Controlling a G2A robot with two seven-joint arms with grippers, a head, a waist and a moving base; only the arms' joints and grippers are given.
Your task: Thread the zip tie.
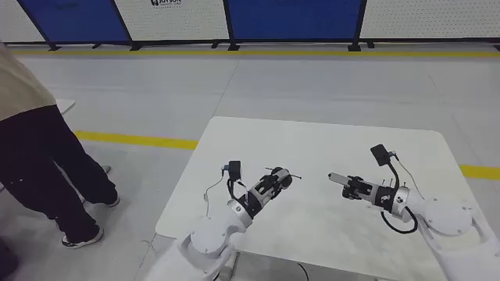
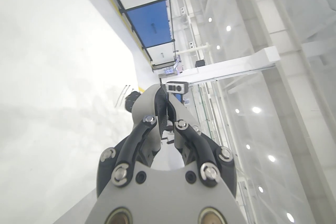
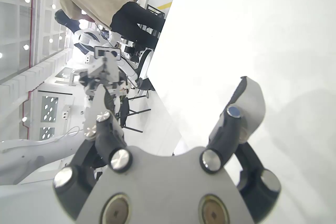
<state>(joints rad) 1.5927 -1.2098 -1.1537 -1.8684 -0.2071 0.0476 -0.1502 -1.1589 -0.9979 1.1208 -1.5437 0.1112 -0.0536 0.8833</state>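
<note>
The left gripper was closed. Its pads pinched a thin dark strip that I took to be the zip tie, seen edge-on at the middle of the left wrist view. The right gripper stood wide open and held nothing. In the top view's lower middle the two faced each other near together, above the table.

The step in hand looked like bringing the second gripper to the tie's free part. Done well, the right gripper would close near the end to be fed, leaving little loose length to flex. The tail should lie flat and square to the head's slot, with the left grip kept firm.

The tie looked slim, flat and probably springy. The pads were black and ribbed, the finger shells smooth, curved and pale grey. The table was matte white with rounded corners.
</note>
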